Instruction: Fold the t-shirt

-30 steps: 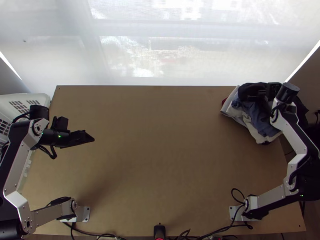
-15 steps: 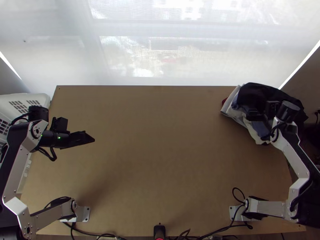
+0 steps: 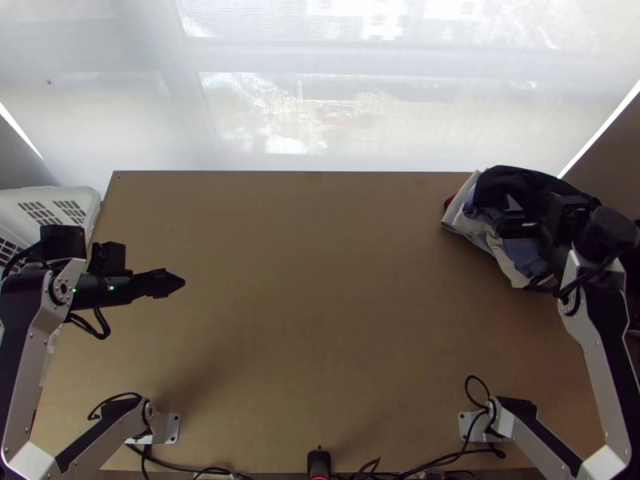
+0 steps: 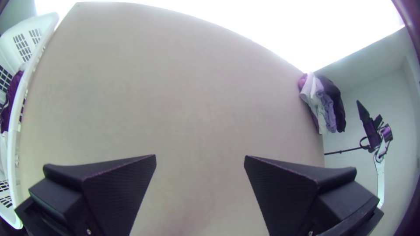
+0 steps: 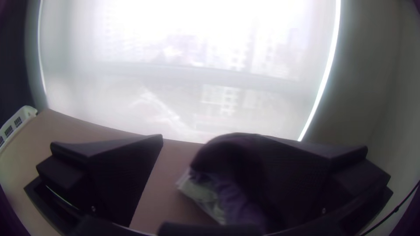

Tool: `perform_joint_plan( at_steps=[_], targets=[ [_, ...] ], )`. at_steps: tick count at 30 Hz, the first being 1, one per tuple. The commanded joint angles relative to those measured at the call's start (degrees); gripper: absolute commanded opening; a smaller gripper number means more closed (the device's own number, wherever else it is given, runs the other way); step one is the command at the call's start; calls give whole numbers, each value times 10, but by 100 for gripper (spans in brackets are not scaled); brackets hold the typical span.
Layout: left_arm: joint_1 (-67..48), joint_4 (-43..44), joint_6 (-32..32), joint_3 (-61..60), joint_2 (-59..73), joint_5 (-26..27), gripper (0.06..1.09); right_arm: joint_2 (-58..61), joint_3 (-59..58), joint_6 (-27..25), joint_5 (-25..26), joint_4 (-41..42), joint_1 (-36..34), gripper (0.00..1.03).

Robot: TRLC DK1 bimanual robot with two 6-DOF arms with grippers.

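Light wooden table (image 3: pixel 320 320): at the top view's upper right, the open, wide-fingered black right gripper (image 5: pixel 208 137) has shifted rightward by bunched dark-and-pale clothes (image 3: pixel 512 182); the black left gripper (image 4: pixel 200 156) gapes, folding seemingly unstarted.

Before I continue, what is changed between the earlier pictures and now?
In the top view, the right gripper moved right and toward the near edge of the table. The left arm shifted slightly nearer that edge. The right gripper opened wide. The clothes pile and white basket seem unmoved.
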Motion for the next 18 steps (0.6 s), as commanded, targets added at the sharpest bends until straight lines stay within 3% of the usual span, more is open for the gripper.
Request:
perform_joint_plan(
  at_steps=[1, 5, 9, 11, 14, 18],
  targets=[
    [-33, 101, -47, -41, -114, -110, 104, -201, -136, 46, -3, 13, 154, 98],
    [-33, 191, -38, -128, -221, -209, 104, -364, -270, 17, 59, 11, 235, 98],
    [-33, 216, -4, -220, -332, -268, 104, -516, -356, 29, 115, -51, 236, 98],
    [-32, 235, 1, -266, -396, -276, 104, -604, -413, 32, 145, -41, 224, 98],
    [-32, 255, 16, -306, -469, -280, 104, -602, -427, 40, 171, -58, 191, 98],
    [-24, 286, 8, -321, -471, -280, 104, -599, -471, 113, 175, -10, 152, 98]
  ],
)
